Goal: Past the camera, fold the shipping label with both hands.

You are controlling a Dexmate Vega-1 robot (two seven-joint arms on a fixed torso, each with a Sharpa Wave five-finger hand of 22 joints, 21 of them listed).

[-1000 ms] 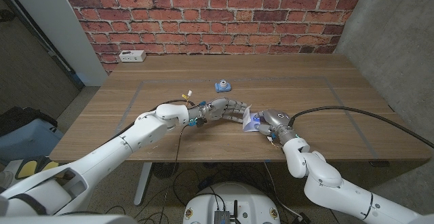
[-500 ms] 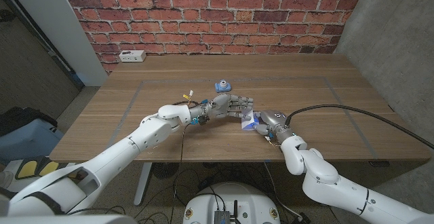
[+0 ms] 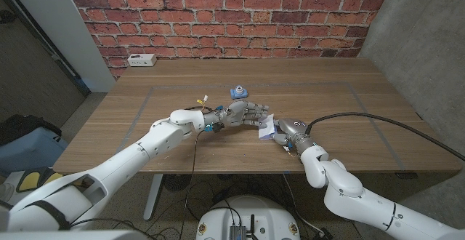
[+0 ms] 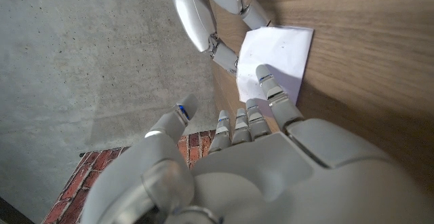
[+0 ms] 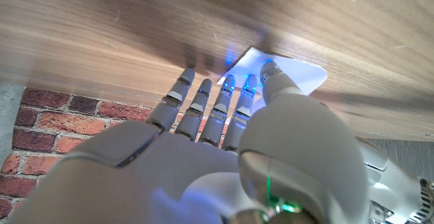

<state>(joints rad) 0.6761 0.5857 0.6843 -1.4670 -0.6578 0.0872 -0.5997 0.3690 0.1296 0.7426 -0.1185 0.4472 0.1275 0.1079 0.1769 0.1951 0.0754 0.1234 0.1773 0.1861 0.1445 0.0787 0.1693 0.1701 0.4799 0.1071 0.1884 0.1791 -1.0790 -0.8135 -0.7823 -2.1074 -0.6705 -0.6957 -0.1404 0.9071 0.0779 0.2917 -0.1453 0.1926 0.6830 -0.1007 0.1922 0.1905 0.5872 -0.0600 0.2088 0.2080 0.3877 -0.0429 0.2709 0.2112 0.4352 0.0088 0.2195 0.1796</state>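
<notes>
Shipping label point(image 3: 267, 126) lies on the desk point(image 3: 349, 116) near its front edge, between the two hands, just in front of the small blue camera point(image 3: 237, 92). Left hand point(image 3: 248, 115): fingers spread, one fingertip point(image 4: 264, 75) pressing the label (white sheet). Right hand point(image 3: 288, 131): fingers extended side by side, tips at the label's edge; grasp cannot be told.

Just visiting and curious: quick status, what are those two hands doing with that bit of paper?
Left hand and right hand both touching the shipping label. Label on the table, one edge lifted. Blue camera beyond, nothing in the way.
</notes>
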